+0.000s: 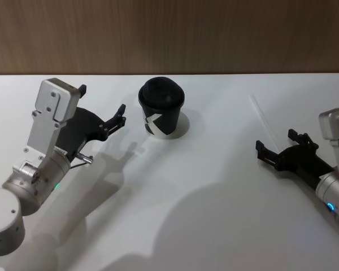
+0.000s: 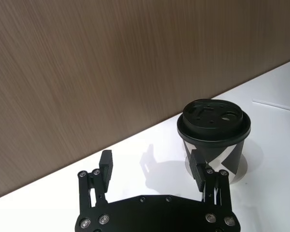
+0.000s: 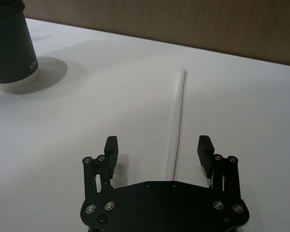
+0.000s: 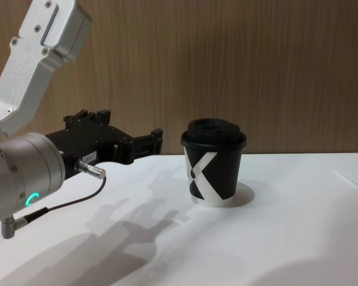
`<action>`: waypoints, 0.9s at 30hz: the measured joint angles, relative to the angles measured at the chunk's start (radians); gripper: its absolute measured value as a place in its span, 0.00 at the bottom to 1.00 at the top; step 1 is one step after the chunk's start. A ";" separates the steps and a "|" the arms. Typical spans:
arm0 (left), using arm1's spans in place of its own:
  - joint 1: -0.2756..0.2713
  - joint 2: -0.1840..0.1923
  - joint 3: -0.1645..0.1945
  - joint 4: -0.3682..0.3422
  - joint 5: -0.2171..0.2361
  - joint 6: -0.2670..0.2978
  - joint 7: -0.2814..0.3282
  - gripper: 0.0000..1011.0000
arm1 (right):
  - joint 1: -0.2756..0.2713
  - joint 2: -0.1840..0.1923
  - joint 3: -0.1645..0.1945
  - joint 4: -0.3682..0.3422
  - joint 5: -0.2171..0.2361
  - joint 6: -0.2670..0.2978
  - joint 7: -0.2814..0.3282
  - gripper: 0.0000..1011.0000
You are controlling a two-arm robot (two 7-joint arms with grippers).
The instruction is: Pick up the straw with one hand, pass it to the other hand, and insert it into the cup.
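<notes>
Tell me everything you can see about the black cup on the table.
The cup looks like black paper, with a white X-like mark on its side and a black domed lid pressed on, its top showing shallow recesses. It stands upright on the white table, not far from the wooden wall. Nothing touches it: the left gripper, jaws open, hovers beside it, apart.
</notes>
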 joint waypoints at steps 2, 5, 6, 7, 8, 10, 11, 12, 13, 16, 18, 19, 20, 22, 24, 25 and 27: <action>0.000 0.000 0.000 0.000 0.000 0.000 0.000 0.99 | 0.002 0.000 0.000 0.007 -0.005 -0.001 0.002 0.99; 0.000 0.000 0.000 0.000 0.000 0.000 0.000 0.99 | 0.004 -0.001 -0.001 0.014 -0.010 -0.003 0.004 0.99; 0.000 0.000 0.000 0.000 0.000 0.000 0.000 0.99 | 0.005 -0.001 -0.001 0.016 -0.012 -0.003 0.005 0.99; 0.000 0.000 0.000 0.000 0.000 0.000 0.000 0.99 | 0.005 -0.001 -0.001 0.017 -0.014 -0.004 0.005 0.99; 0.000 0.000 0.000 0.000 0.000 0.000 0.000 0.99 | 0.006 -0.001 -0.001 0.020 -0.016 -0.005 0.006 0.99; 0.000 0.000 0.000 0.000 0.000 0.000 0.000 0.99 | 0.007 -0.001 -0.001 0.023 -0.018 -0.007 0.007 0.99; 0.000 0.000 0.000 0.000 0.000 0.000 0.000 0.99 | 0.008 -0.002 -0.001 0.025 -0.021 -0.008 0.007 0.99; 0.000 0.000 0.000 0.000 0.000 0.000 0.000 0.99 | 0.009 -0.002 -0.001 0.027 -0.023 -0.009 0.007 0.99; 0.000 0.000 0.000 0.000 0.000 0.000 0.000 0.99 | 0.009 -0.002 -0.001 0.029 -0.025 -0.010 0.009 0.99; 0.000 0.000 0.000 0.000 0.000 0.000 0.000 0.99 | 0.012 -0.004 -0.001 0.034 -0.030 -0.012 0.012 0.99; 0.000 0.000 0.000 0.000 0.000 0.000 0.000 0.99 | 0.012 -0.004 -0.001 0.034 -0.030 -0.013 0.013 0.99; 0.000 0.000 0.000 0.000 0.000 0.000 0.000 0.99 | 0.013 -0.004 -0.001 0.036 -0.032 -0.014 0.014 0.99; 0.000 0.000 0.000 0.000 0.000 0.000 0.000 0.99 | 0.013 -0.005 -0.001 0.037 -0.032 -0.014 0.014 0.99; 0.000 0.000 0.000 0.000 0.000 0.000 0.000 0.99 | 0.014 -0.005 0.000 0.040 -0.035 -0.016 0.015 0.99; 0.000 0.000 0.000 0.000 0.000 0.000 0.000 0.99 | 0.015 -0.006 0.000 0.041 -0.036 -0.017 0.016 0.99; 0.000 0.000 0.000 0.000 0.000 0.000 0.000 0.99 | 0.015 -0.006 0.000 0.042 -0.037 -0.017 0.017 0.99; 0.000 0.000 0.000 0.000 0.000 0.000 0.000 0.99 | 0.016 -0.006 0.001 0.043 -0.037 -0.018 0.017 0.99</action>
